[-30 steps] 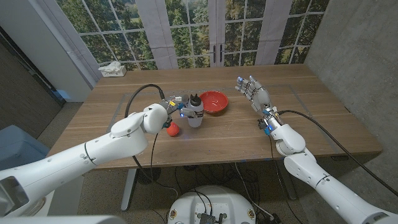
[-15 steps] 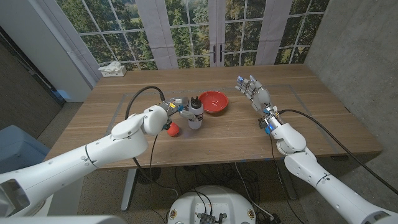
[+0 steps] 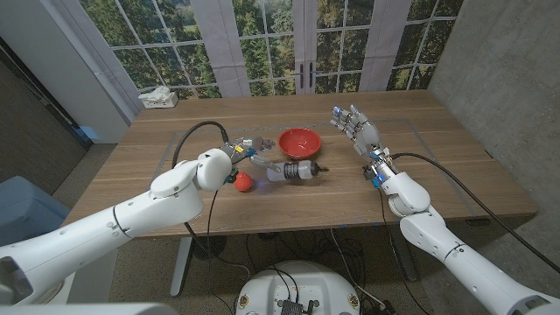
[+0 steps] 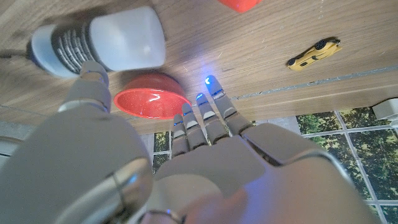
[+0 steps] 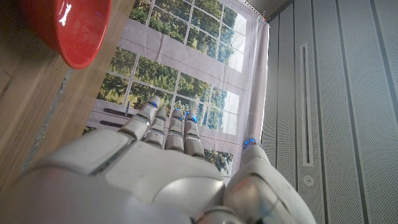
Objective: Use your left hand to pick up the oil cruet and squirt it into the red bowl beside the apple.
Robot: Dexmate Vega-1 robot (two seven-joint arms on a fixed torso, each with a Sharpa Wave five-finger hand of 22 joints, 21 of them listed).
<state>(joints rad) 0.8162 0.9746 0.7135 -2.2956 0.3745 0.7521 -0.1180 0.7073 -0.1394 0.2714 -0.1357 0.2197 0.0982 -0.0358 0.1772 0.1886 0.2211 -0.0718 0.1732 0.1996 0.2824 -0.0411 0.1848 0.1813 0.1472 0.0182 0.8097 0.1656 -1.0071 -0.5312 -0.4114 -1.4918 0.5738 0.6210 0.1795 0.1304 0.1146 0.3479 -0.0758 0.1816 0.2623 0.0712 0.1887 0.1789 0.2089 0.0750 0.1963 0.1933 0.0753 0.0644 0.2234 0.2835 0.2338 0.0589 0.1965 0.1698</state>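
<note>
One apple: a small round red apple point(image 3: 244, 182) sits nearest on the wooden surface point(image 3: 455, 175), just to the left of the cruet.
Oil cruet: the translucent white plastic oil cruet with a black cap point(image 3: 293, 170) lies on its side on the surface, between the apple and the bowl, with the cap pointing to the robot's right. Nothing holds it.
Left hand: the left hand point(image 3: 238, 156) holds nothing and its fingers are spread. It hovers just beside the cruet's base; I cannot tell whether the thumb point(image 4: 93, 68) touches it.
Red bowl: the shallow red plastic bowl point(image 3: 300, 142) stands upright just behind the cruet, and looks empty.
Right hand: the right hand point(image 3: 357, 129) stands well apart on the right with its fingers spread wide, holding nothing.
Roll risk: the cruet is round and lying down, so a push from the fingers could send it rolling away from the left hand or up against the bowl.
Leak risk: if the cap is loose, oil may seep onto the surface while the cruet lies flat.
Grip risk: closing on a low, smooth body may pinch it out sideways, and the apple crowds the approach.
Bowl risk: a sweeping reach could shove the bowl out of place.
</note>
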